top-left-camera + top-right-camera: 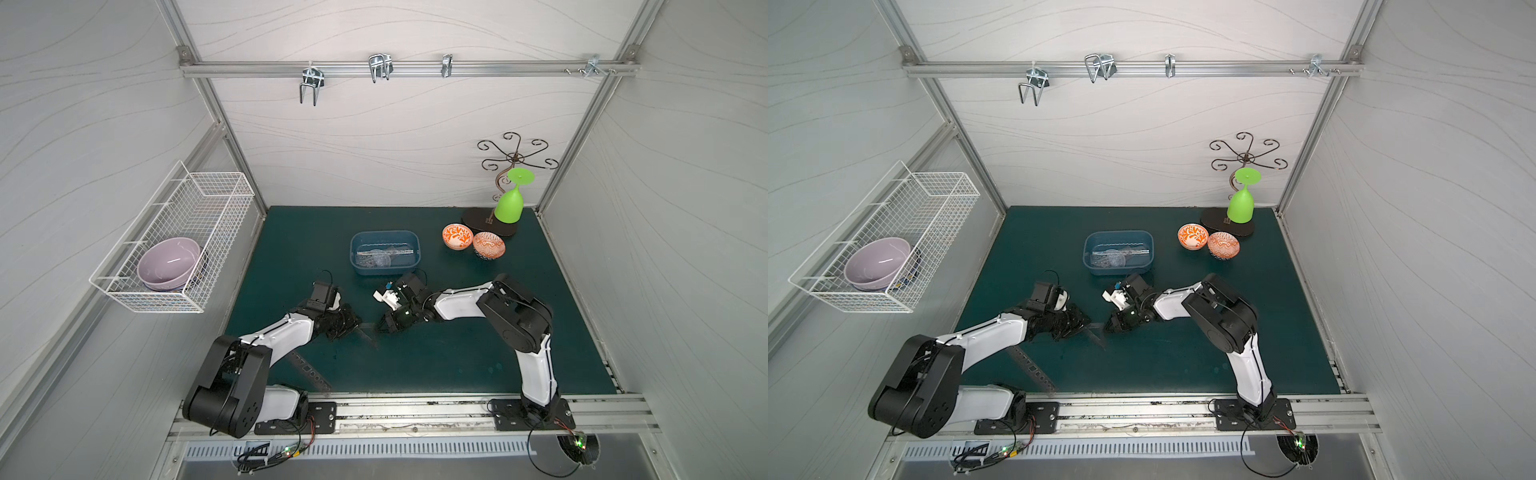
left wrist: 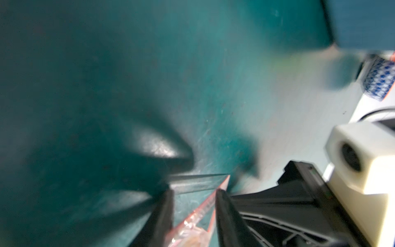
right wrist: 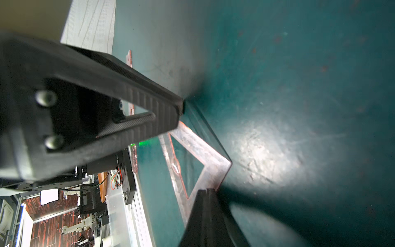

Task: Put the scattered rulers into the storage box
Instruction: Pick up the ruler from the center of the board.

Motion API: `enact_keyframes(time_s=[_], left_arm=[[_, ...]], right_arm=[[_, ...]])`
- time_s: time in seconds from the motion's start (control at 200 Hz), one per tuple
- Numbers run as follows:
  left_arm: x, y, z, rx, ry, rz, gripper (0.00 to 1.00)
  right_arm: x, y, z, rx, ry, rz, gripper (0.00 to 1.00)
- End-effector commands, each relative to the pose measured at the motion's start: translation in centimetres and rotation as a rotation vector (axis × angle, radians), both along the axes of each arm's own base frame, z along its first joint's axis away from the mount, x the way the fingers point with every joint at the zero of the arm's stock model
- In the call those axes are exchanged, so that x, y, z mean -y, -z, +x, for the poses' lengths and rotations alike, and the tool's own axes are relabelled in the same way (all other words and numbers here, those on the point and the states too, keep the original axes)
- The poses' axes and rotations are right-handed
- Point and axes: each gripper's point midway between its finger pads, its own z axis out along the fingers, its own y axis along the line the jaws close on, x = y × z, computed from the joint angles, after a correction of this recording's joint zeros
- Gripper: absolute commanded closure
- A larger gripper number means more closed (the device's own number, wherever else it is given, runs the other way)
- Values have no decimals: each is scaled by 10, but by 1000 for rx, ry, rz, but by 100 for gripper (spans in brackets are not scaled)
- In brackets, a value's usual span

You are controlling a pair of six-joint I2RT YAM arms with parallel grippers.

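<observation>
Pinching one corner of a clear set square [image 3: 203,145], the right gripper [image 3: 206,191] is clamped tight; the left gripper [image 2: 193,192] flanks its tip, jaws slightly apart, grip unclear.

Top views: high above front edge of the mat [image 1: 457,361], facing down. My wrist cams: close-up, both on the set square [image 3: 205,149].

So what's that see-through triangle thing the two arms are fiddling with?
It is a set square: a thin, flat triangle of clear plastic with a triangular cut-out in the middle, its edges tinged pinkish in the wrist views. It sits low over the green mat, in front of the storage box, barely visible in both top views. The right tool, shut, seems to pinch one corner; the left tool stands open around another tip. Whether it lies flat or slightly lifted is unclear.
</observation>
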Motion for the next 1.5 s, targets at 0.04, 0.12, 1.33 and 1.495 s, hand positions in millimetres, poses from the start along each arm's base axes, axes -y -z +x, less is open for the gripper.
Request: enact_keyframes(time_s=[0.04,0.12,1.33,1.495], left_arm=[[1,14,-15,-54,25,23,82],[1,12,-14,-49,29,27,90],[61,-182,89,395,245,-531,100],[57,-180,92,400,233,-512,100]], right_arm=[[27,43,-8,-53,28,-152,100],[27,40,-7,-53,29,-146,100],[33,-170,96,-306,100,394,73],[31,-169,97,-321,102,402,77]])
